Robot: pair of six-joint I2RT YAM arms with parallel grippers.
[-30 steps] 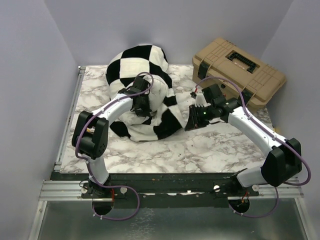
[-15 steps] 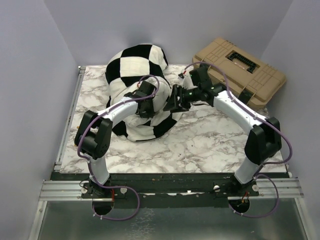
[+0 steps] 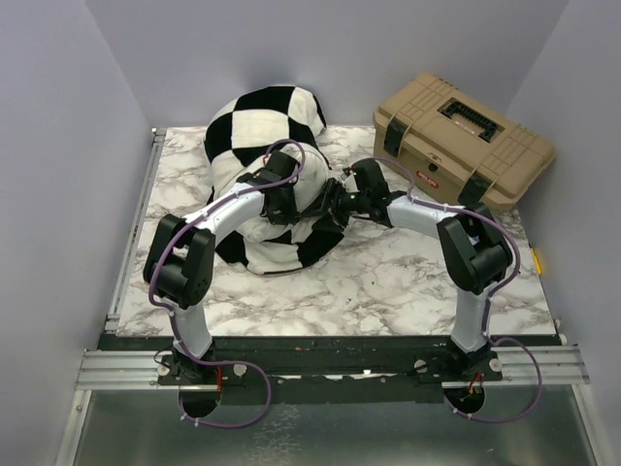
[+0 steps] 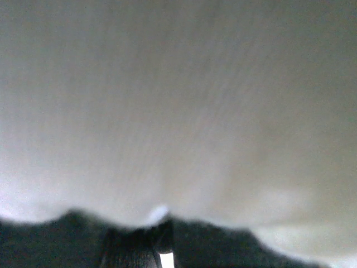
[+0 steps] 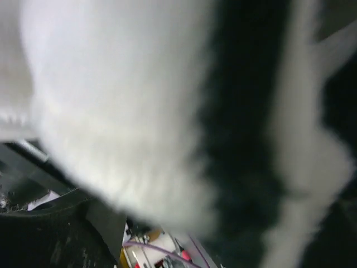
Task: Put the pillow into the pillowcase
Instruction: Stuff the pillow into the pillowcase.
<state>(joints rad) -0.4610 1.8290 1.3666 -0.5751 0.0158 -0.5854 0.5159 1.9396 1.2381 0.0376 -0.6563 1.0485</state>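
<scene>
two claws sit close together. left claw (image 3: 283, 202) is pinched narrow, pressed into fabric. right claw (image 3: 328, 204) is against the same fabric, width can't tell. the checkered pillowcase (image 3: 267, 121) bulges on the bench (image 3: 388, 282), far left-centre. tan case (image 3: 464, 141) sits to its right.

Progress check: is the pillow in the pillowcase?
Mostly in: the pillowcase bulges, stuffed. The left gripper and right gripper hide its opening, so fully in: cannot tell.

Lavender walls (image 3: 58, 78) — marble tabletop (image 3: 388, 282), tan case (image 3: 464, 136) far right.
</scene>
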